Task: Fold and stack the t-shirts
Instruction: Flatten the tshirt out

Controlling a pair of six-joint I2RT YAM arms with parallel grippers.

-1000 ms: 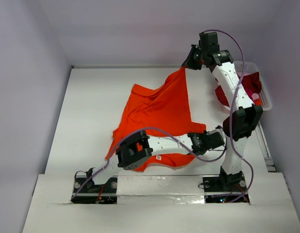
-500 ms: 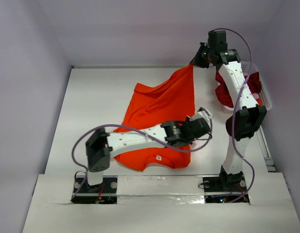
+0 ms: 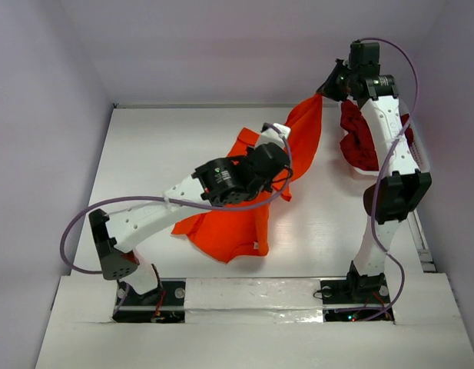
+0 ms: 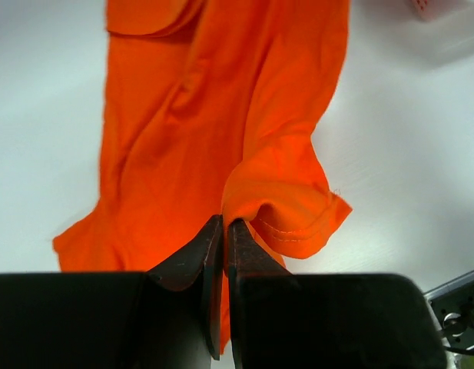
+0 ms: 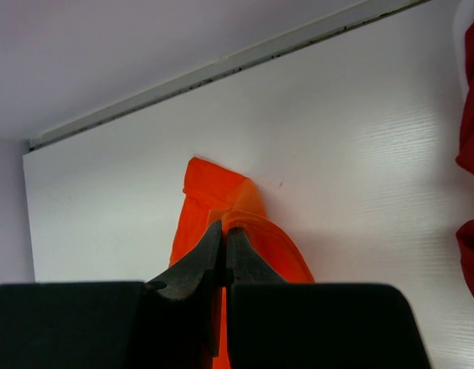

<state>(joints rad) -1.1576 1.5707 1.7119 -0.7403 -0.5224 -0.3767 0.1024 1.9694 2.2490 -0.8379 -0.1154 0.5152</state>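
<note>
At the tip of my left gripper (image 4: 223,223), I am pinching a stitched hem edge of the orange t-shirt (image 4: 183,138), with the jaws pressed together on the cloth. Over the far side of the table (image 3: 144,169), my right gripper (image 5: 223,229) is clamping another corner of the same shirt and holding it up off the surface. The cloth is hanging in a loose swag between my two grips, and the rest is trailing down in a crumpled heap toward the near edge. The dark red t-shirt (image 3: 358,142) is lying bunched at the far right beside my right arm, apart from the orange one. I am judging this fabric to be light, limp and quick to sag, so it is not going to hold any shape by itself. The doubled hems and seams at the corners are looking like the surest places to grip, since a pinch in the middle would only be gathering loose folds.
</note>
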